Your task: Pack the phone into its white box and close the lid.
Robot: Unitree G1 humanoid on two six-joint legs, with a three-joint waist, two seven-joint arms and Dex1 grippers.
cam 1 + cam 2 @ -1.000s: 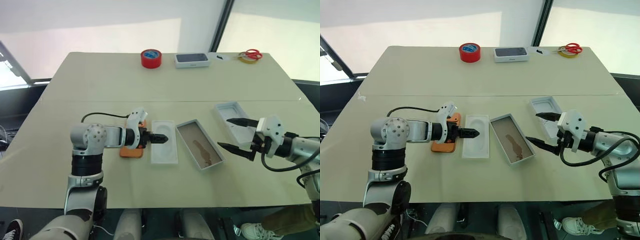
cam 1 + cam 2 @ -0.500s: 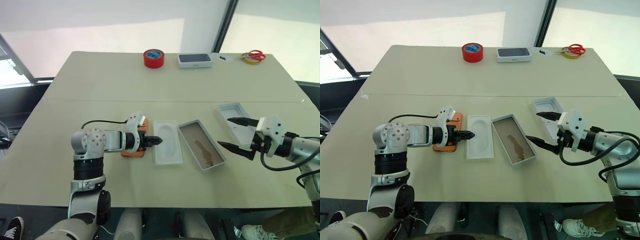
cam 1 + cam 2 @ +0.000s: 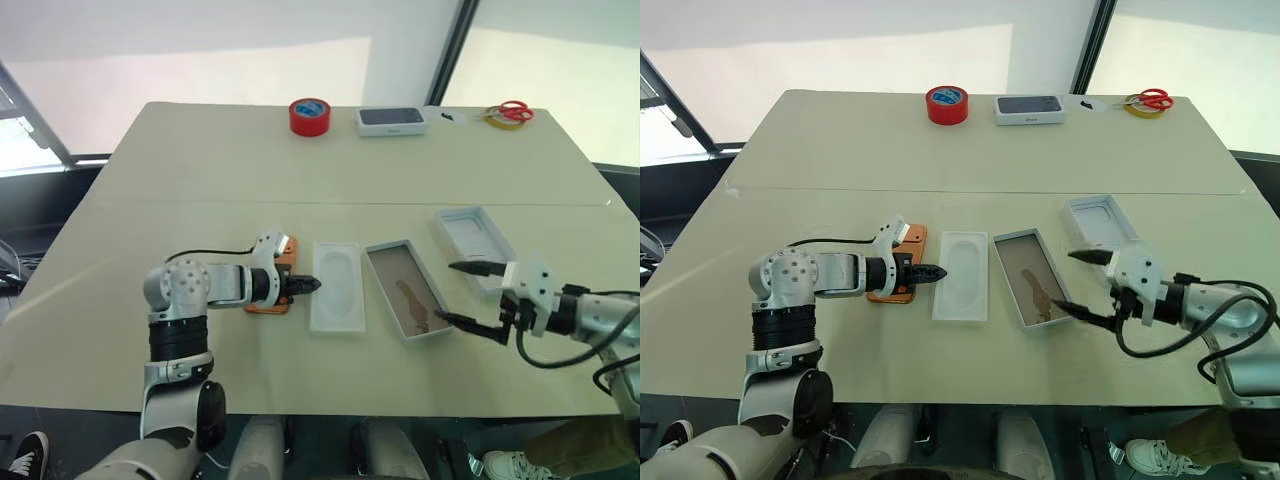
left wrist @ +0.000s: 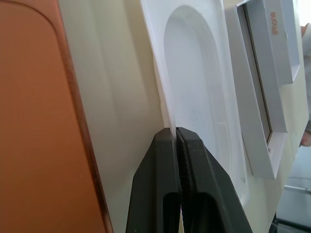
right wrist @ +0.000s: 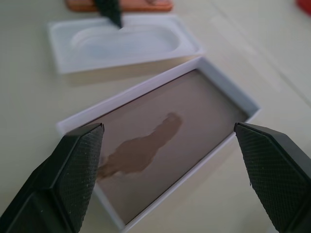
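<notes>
The surface (image 3: 200, 180) fills most of the frame, and nothing on it is packed yet. Lower centre lie three things in a row: the phone (image 3: 281, 262) at the left, face down and orange; the insert (image 3: 336, 285) with its oval recess just beside it; then the box (image 3: 404, 302), open, its stained floor bare. The lid (image 3: 472, 232) sits to the right and a little higher, inside up, well apart from the phone. At the top edge are the red tape (image 3: 309, 116), a dark-topped case (image 3: 391, 121) and scissors (image 3: 511, 110), none of them wanted.

My left fingers (image 3: 931, 272) are pressed together, tips at the insert's near edge; the left wrist view shows them meeting right at its thin rim, though I cannot tell whether they pinch it or merely touch. They rest just beyond the phone's right side. My right fingers (image 3: 467, 295) stand wide, hanging at the box's right end, holding nothing.

So, by my reckoning, everything is left: insert into box, then phone, then lid fetched and pressed on
</notes>
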